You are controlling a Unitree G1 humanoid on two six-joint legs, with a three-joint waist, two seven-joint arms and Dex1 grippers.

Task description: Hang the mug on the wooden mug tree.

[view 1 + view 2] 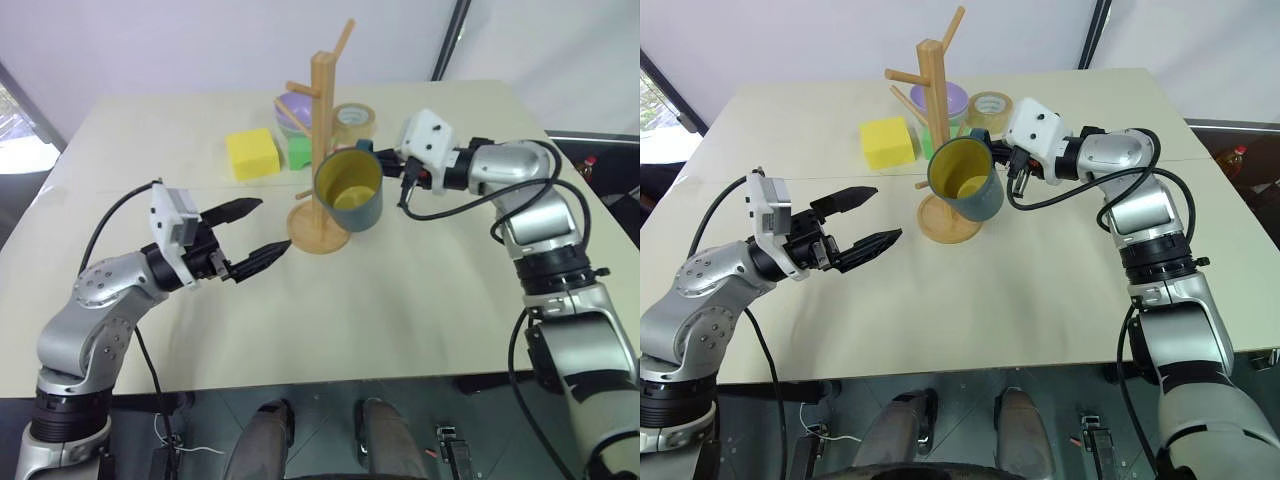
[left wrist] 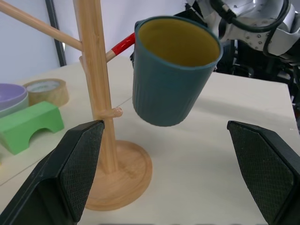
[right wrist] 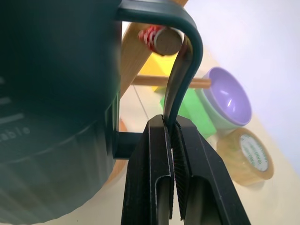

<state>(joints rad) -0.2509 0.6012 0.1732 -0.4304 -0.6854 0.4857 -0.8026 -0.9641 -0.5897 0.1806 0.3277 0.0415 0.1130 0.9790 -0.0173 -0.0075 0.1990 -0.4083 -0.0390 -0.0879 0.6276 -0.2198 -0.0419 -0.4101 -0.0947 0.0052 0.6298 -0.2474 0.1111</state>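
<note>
Nearest the head camera, the left gripper (image 1: 258, 228) hangs above bare table at about eight o'clock from the tree's base, its two black textured fingers (image 2: 79, 168) spread wide and holding nothing; a wide stretch of open tabletop runs from it to the near edge.

Just ahead of it sits the mug (image 1: 350, 190) — dark teal ceramic, faintly ribbed outside, smooth yellow inside — raised off the table and tipped with its mouth toward the camera, close against the wooden mug tree (image 1: 322, 150) at roughly four o'clock from the post. Its loop handle (image 3: 185, 56) is pinched between the closed fingers of the right gripper (image 3: 172, 136), and a red-banded peg tip (image 3: 161, 40) shows inside the loop.

Pale, round-sectioned wood forms the tree: an upright post on a disc base, slim pegs angling upward.

Behind it, toward twelve o'clock, lie a yellow block (image 1: 251, 153), a green arch block (image 2: 28, 124), a purple bowl (image 3: 225, 101) and a tape roll (image 1: 353, 120) — clustered short of the cream table (image 1: 420, 320) far edge.
</note>
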